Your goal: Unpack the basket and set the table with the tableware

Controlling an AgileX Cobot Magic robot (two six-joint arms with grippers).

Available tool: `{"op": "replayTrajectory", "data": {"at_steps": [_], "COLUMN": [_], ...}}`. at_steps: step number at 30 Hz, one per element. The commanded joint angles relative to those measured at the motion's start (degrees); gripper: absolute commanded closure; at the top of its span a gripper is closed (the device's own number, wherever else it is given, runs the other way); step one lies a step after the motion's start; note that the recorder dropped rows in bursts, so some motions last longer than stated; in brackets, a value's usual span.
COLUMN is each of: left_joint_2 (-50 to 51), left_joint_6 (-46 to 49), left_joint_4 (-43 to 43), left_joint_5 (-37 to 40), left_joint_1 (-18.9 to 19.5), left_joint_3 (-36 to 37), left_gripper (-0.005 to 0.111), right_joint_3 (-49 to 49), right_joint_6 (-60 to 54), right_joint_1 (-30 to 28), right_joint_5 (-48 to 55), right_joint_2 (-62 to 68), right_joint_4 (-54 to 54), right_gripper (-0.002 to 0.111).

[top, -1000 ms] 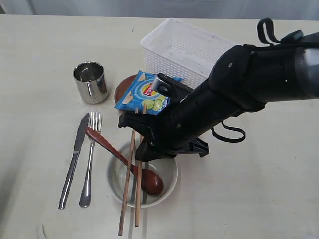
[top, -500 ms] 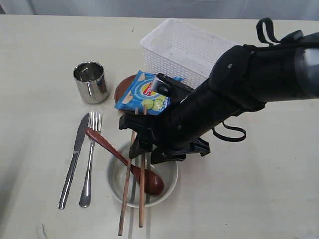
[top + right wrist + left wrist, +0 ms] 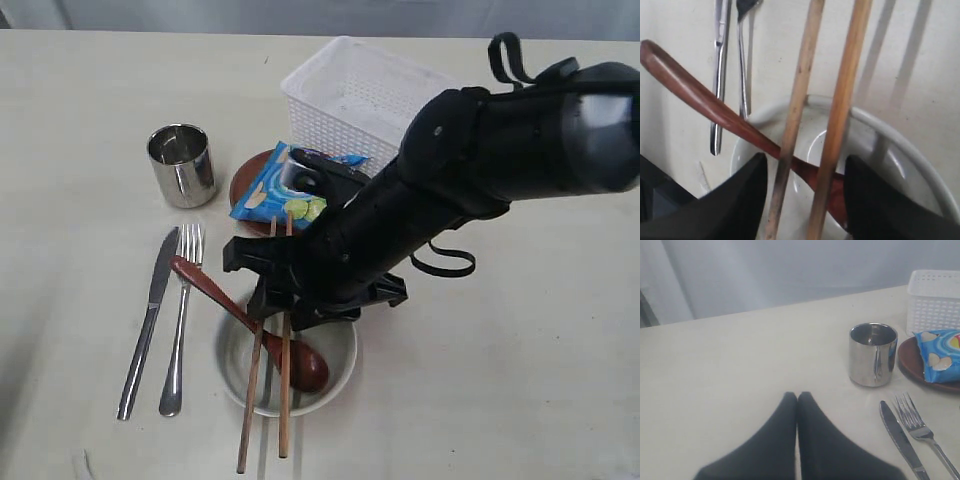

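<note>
nearby, round white bowl point(image 3: 343, 377), slender wooden chopsticks point(image 3: 283, 400), glossy spoon point(image 3: 305, 368)

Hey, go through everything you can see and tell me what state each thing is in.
basket: upright, looks empty
cup: upright, looks empty
plate: on table, chip bag on it
chip bag: lying on plate
knife: flat on table
fork: flat beside knife
bowl: upright, holding spoon head
spoon: head in bowl, handle over rim
chopsticks: lying across bowl
left gripper: shut, empty
right gripper: open, straddling chopsticks
</note>
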Motion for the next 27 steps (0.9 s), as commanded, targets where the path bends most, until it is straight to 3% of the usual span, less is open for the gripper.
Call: {"op": "replayTrajectory", "data": {"at_steps": [1, 27], "left_joint_2": [-0.2, -0.2], "left_joint_6": [0.0, 0.0], "left_joint_4": [-0.1, -0.1], "left_joint_5": [-0.4, -0.4], "left_joint_1": [0.1, 0.1], "left_joint_3": [0.1, 0.1], "left_gripper": [0.107, 0.107], "right_joint_3": [-0.2, -0.2], "right_joint_6": [-0.9, -1.0], "right_joint_1": [0.0, 1.9], "right_joint_5": [0.0, -3.5], "right_joint_2": [0.6, 0.6], "right_joint_4": [-0.4, 7.8], "right_gripper": [0.062, 0.062]}}
